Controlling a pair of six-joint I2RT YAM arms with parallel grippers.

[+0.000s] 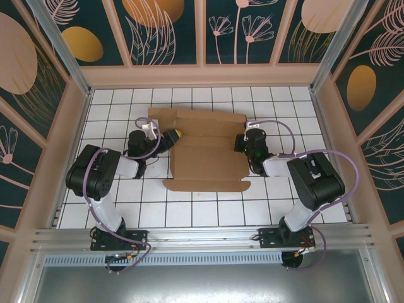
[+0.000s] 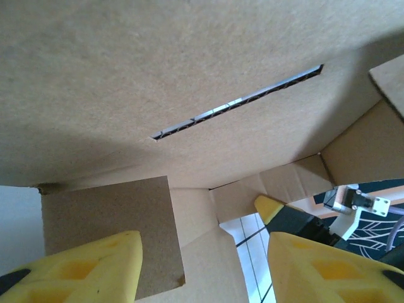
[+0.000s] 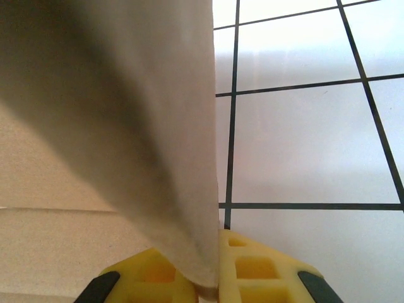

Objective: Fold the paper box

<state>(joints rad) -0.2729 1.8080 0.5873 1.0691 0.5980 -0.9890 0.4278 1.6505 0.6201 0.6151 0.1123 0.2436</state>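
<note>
Right gripper (image 3: 217, 278) is clenched on a raised side flap of the paper box (image 1: 208, 154), which lies mid-table between both arms. At its left edge the left gripper (image 2: 205, 265) stands released, fingers apart, facing a slotted panel. Floral wall panels (image 1: 170, 31) enclose the white tiled table (image 1: 284, 107); bare tiles ring the cardboard.

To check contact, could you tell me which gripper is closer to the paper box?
Right. The right gripper is shut on the right flap of the paper box; the left gripper sits open at its left side.
</note>
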